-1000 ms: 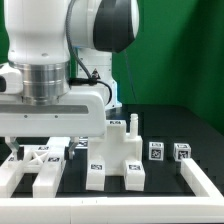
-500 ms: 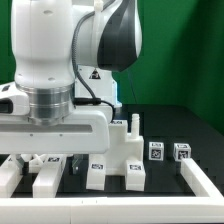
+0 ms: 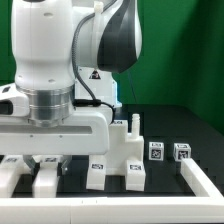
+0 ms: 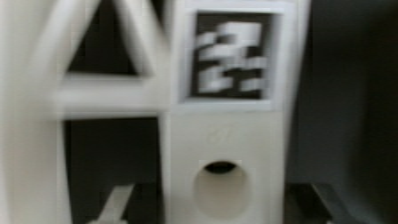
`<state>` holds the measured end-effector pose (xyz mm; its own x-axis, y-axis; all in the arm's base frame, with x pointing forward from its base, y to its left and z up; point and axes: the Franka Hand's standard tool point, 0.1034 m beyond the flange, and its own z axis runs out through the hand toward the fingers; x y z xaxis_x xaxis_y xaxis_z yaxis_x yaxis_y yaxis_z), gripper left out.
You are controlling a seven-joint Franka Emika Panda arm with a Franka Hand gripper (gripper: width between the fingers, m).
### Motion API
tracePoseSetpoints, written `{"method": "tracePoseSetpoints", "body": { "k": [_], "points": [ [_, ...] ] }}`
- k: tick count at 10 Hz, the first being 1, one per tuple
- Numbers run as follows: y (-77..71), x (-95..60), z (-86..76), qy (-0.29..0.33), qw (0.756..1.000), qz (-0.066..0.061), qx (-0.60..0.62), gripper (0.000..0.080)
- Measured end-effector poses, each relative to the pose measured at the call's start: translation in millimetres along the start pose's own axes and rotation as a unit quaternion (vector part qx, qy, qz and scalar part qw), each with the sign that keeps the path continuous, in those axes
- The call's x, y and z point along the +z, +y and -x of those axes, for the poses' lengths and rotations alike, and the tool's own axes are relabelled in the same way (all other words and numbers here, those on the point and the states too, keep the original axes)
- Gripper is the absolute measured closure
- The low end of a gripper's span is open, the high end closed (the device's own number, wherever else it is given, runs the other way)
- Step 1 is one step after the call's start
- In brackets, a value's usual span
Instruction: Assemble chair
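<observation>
While the pincer [image 3: 45, 158], about half open, hangs directly above the tagged chair piece [image 4: 231, 140], that piece's long axis apparently runs near to far.

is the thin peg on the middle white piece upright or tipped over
Upright: the peg points straight up from the top of the middle piece, with no lean in the exterior view.

No readable text (tag markers [image 4: 237, 55] pattern only).
</observation>
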<state>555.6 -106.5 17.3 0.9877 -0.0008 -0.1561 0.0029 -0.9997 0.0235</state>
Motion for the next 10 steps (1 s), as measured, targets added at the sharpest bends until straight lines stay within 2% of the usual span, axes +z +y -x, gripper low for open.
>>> {"method": "tracePoseSetpoints", "body": {
  "k": [6, 8, 10],
  "points": [
    [0.6, -2.4, 0.0, -0.002, 1.0, -0.001, 0.0, 0.0517],
    [4.0, -33.6, -2.0, 0.003, 1.0, -0.006, 0.003, 0.0515],
    [3.2, -77.0, 1.6, 0.006, 1.0, -0.013, 0.003, 0.0515]
  ]
}}
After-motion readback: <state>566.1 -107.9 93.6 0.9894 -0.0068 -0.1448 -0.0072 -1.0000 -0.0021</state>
